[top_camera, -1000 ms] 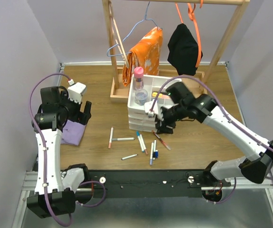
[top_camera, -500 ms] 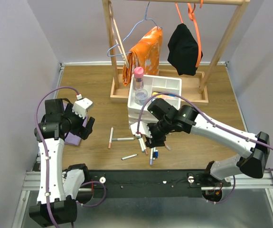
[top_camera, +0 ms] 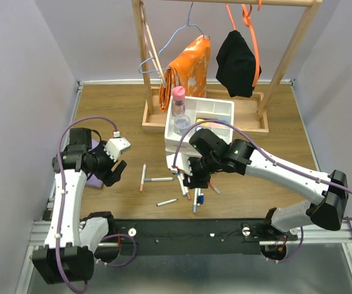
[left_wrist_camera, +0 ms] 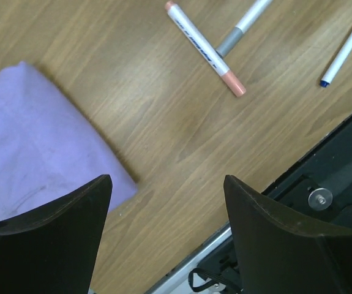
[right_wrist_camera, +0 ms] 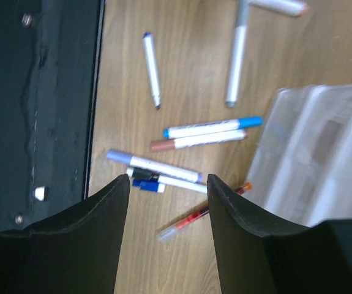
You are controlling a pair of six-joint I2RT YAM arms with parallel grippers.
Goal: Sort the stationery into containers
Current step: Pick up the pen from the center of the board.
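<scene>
Standing in tray [top_camera: 221, 110], overhead only: pink-capped bottle [top_camera: 177, 104]

Lighting even and bright, seemingly from overhead; shadows soft. Left wrist view: pale glare on table [left_wrist_camera: 160, 64]. Right wrist view: drawer unit [right_wrist_camera: 322, 165] blurred, pens [right_wrist_camera: 212, 128] clearer.

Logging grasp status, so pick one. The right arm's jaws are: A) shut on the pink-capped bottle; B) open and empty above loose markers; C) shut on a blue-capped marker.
B: the right gripper shows jaws apart with nothing between them, the markers lying on the table beneath.
</scene>
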